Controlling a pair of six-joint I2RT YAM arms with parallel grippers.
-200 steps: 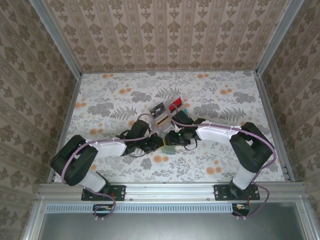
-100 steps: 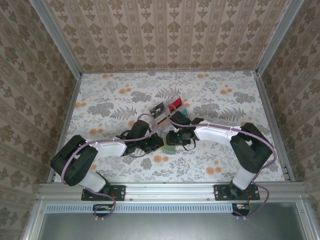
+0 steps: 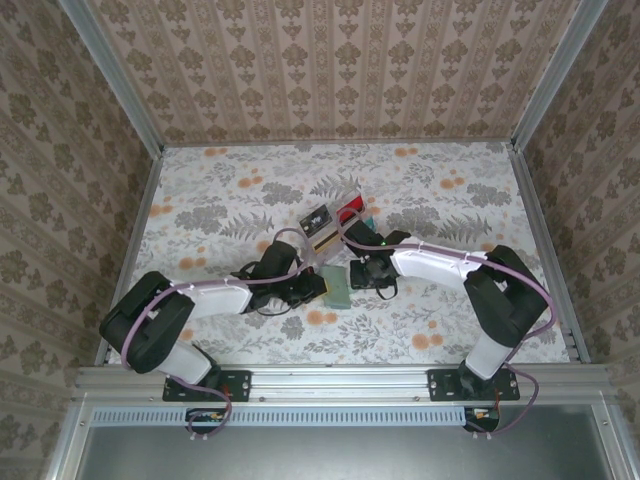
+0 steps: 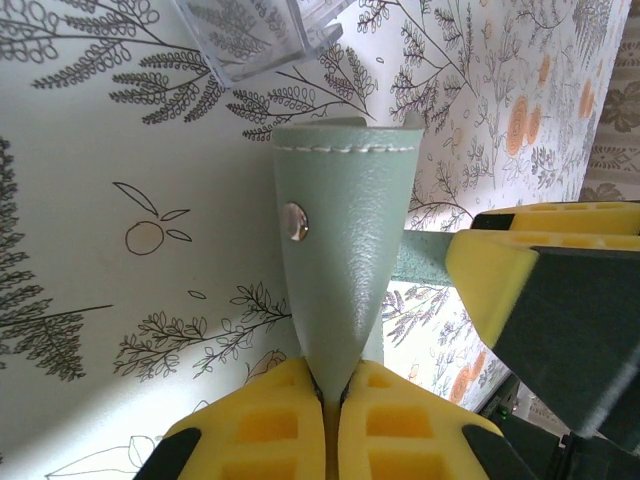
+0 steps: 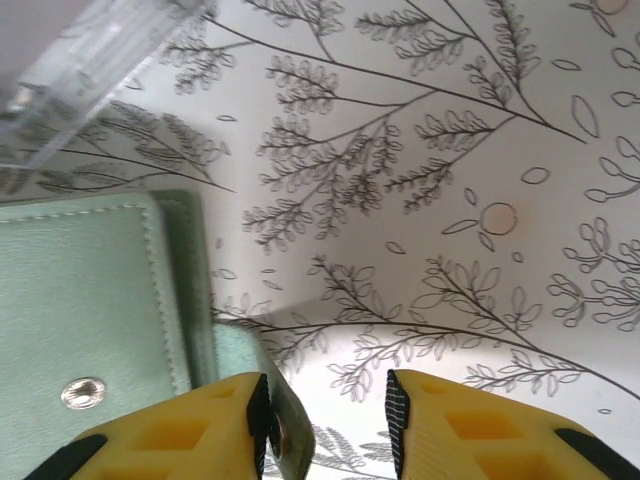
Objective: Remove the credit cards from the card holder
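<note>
The left gripper (image 4: 332, 398) is clamping tight on the card holder (image 4: 345, 250) mid-table, the right gripper (image 5: 328, 402) is hovering part-open and empty beside it, and the black card (image 3: 316, 218) and red card (image 3: 350, 209) are lying in the clear tray (image 4: 280, 45) at twelve o'clock, so emptying looks nearly finished.

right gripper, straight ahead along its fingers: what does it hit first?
Probably the tablecloth: bare cloth lies ahead between the fingers of the right gripper. The card holder sits aside, by one finger. Depth unclear.
</note>
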